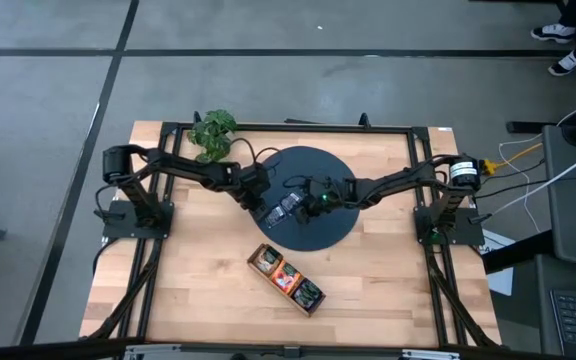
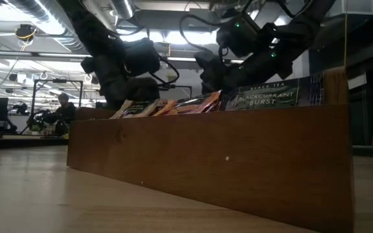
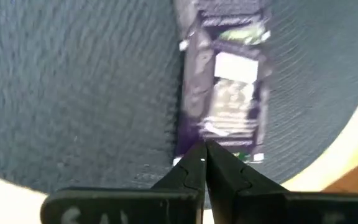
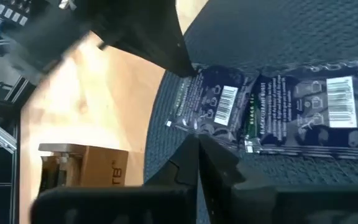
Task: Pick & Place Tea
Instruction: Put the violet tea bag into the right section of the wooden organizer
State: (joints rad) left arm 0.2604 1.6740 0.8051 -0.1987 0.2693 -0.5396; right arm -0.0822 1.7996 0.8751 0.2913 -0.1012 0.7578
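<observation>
Two dark blue tea sachets (image 4: pixel 210 106) (image 4: pixel 316 115) lie flat side by side on the dark round mat (image 1: pixel 313 225), near its left rim. My left gripper (image 3: pixel 204 149) is shut, its tips down at one edge of the left-hand sachet (image 3: pixel 229 93). My right gripper (image 4: pixel 196 142) is shut above the mat, clear of that same sachet. In the high view the two grippers (image 1: pixel 268 208) (image 1: pixel 306 205) meet over the mat. The wooden tray (image 1: pixel 286 278) holds more sachets. My left gripper touches the sachet's edge (image 3: pixel 197 134) with its shut fingertips, slanting down from the table's left; in the right wrist view one fingertip (image 4: pixel 185 67) sits at the sachet's corner. The sachet lies flat on the mat. Whether the edge is pinched cannot be told. My right gripper's shut fingers hover above the sachet, coming in slanting down from the table's right. The tips touch nothing. The sachet lies flat on the mat with its barcode side up.
The long wooden tray (image 2: pixel 206 162) lies slantwise near the table's front edge, sachets (image 2: pixel 264 97) standing in its compartments. A leafy green plant (image 1: pixel 213 132) stands at the far left beside the mat. Bare wood lies to the left and right of the tray.
</observation>
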